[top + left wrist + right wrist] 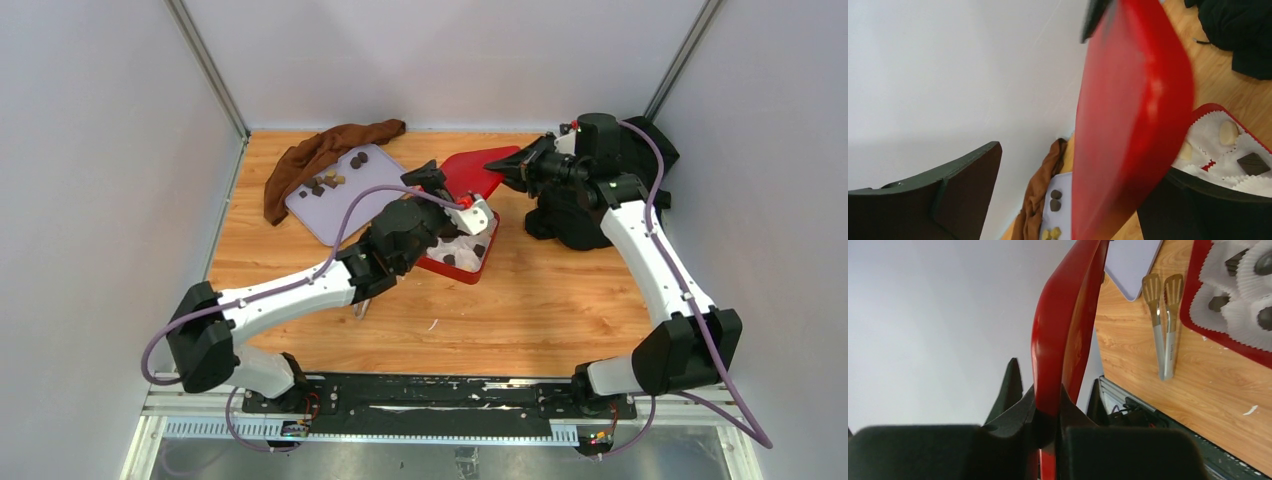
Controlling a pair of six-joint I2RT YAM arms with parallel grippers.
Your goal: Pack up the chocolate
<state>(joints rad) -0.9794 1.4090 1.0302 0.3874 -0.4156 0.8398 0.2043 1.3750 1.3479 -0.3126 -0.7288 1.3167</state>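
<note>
Several dark chocolate pieces [330, 182] lie on a lavender board [350, 205]; two dark ones [1055, 197] and tan ones show in the left wrist view. A red box [472, 268] lined with white paper cups holds a few pieces [449, 259], among them a cream one [1228, 132] and a dark one [1252, 164]. My right gripper [512, 170] [1048, 412] is shut on the edge of the red lid [475, 170] [1068, 325], holding it tilted above the box's far end. My left gripper [432, 178] [1080, 165] is open, with the lid [1133, 115] between its spread fingers.
A brown cloth [320, 155] lies bunched behind the board at the back left. Metal tongs [1163, 325] lie on the wooden table [540, 310] near the box, mostly under my left arm in the top view. Grey walls close in on three sides.
</note>
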